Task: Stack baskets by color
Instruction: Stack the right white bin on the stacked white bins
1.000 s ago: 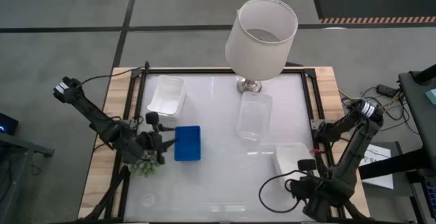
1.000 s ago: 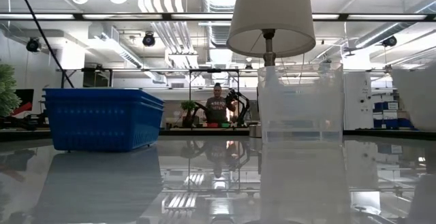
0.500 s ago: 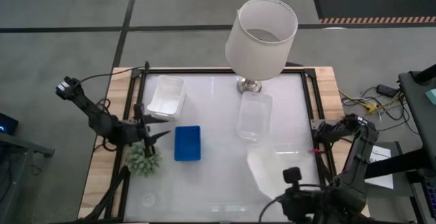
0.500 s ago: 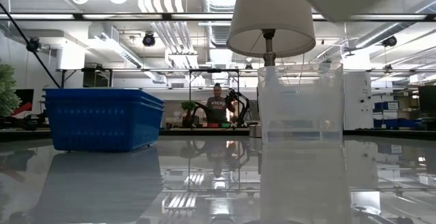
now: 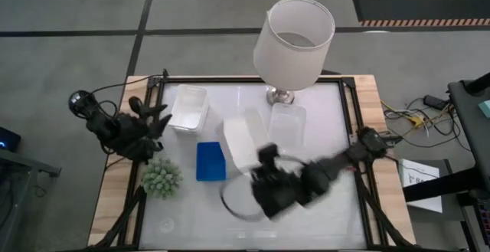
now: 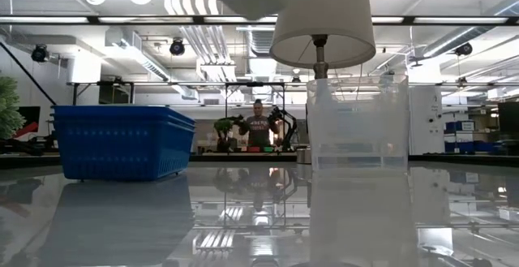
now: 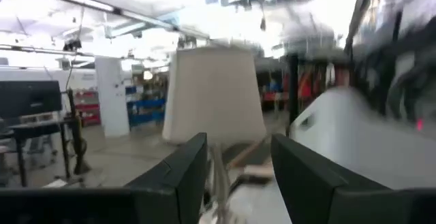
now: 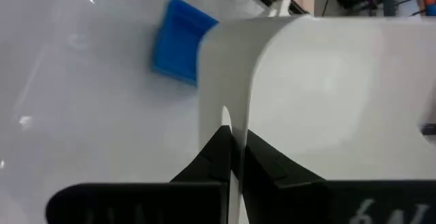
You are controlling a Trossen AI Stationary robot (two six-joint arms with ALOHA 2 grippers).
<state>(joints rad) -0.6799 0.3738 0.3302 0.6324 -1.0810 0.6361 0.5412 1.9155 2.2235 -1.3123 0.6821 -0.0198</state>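
Bright, even overhead light; ceiling strip lamps (image 6: 243, 19) glare in low view. Table (image 5: 306, 206) is glossy, mirrors the blue basket (image 6: 122, 141) & clear basket (image 6: 357, 121). Soft shadows only. Left wrist view heavily motion-blurred, lampshade (image 7: 214, 94) smeared, bg washed out. Right arm (image 5: 306, 181) blurred in high view. White basket (image 8: 327, 94) close to right wrist cam, out of focus.
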